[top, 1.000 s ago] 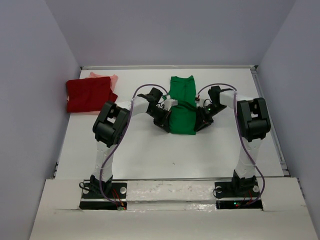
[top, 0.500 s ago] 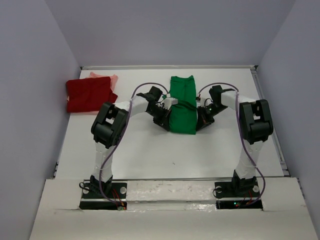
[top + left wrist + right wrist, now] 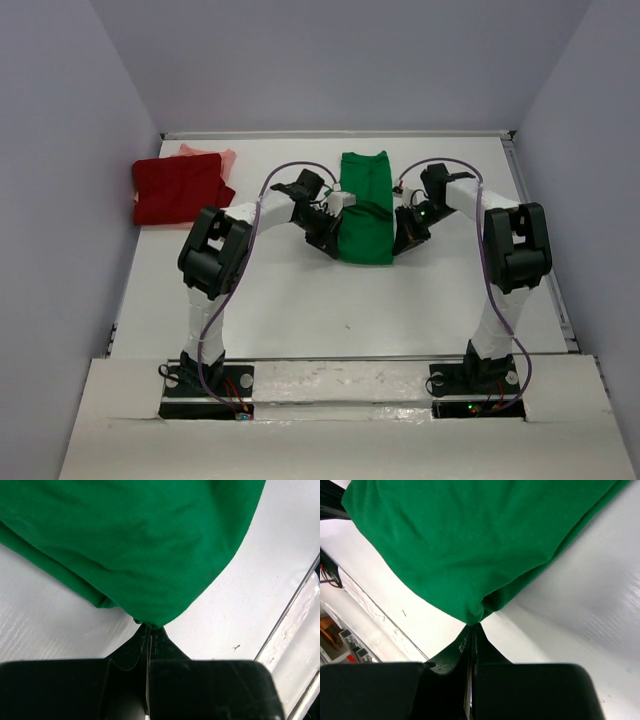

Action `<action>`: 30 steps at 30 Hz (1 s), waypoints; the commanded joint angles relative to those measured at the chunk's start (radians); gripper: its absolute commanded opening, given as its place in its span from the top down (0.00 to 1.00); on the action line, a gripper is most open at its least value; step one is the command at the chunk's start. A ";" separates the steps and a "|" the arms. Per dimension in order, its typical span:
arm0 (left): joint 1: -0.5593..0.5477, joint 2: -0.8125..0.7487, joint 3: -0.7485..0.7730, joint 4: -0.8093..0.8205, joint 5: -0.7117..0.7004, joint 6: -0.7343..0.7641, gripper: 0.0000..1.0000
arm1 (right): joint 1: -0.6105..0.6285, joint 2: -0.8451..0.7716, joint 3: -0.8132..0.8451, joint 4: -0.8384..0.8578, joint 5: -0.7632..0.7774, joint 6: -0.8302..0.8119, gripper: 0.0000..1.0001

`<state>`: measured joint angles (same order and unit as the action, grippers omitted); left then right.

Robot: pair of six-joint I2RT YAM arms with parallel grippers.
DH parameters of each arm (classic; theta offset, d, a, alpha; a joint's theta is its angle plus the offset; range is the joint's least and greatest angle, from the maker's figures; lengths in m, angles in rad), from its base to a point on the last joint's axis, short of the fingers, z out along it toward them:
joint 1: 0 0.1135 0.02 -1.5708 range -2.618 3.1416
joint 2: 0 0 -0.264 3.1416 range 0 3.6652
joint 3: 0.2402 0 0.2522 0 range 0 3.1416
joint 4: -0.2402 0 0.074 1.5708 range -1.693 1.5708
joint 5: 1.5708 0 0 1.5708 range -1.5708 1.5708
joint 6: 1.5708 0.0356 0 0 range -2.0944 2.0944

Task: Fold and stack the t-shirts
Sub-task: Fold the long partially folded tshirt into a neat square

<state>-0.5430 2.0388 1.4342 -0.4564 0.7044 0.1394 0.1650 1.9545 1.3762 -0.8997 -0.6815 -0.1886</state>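
The bright green t-shirt lies as a long folded strip in the middle of the table, its near part lifted and doubled back. My left gripper is shut on its left near corner. My right gripper is shut on its right near corner. Both wrist views show green cloth pinched at the fingertips. The dark red t-shirt lies folded at the far left, on top of the pale salmon-pink t-shirt, of which only an edge shows.
A raised rail runs along the table's right edge. White table surface lies between the green shirt and the arm bases.
Both grippers have carried the green shirt's near edge a little farther away from the bases, so the fold has shortened.
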 commanded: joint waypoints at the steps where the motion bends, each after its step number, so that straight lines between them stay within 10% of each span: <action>1: -0.003 -0.092 0.055 -0.024 -0.011 0.020 1.00 | 0.005 -0.055 0.069 -0.018 0.017 -0.022 1.00; 30: 0.017 -0.089 0.348 -0.105 -0.186 0.075 1.00 | 0.005 0.001 0.371 -0.065 0.114 -0.048 1.00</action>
<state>-0.5327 2.0125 1.7035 -0.5488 0.5655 0.1841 0.1650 1.9564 1.6699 -0.9817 -0.5934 -0.2302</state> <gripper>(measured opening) 0.072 0.009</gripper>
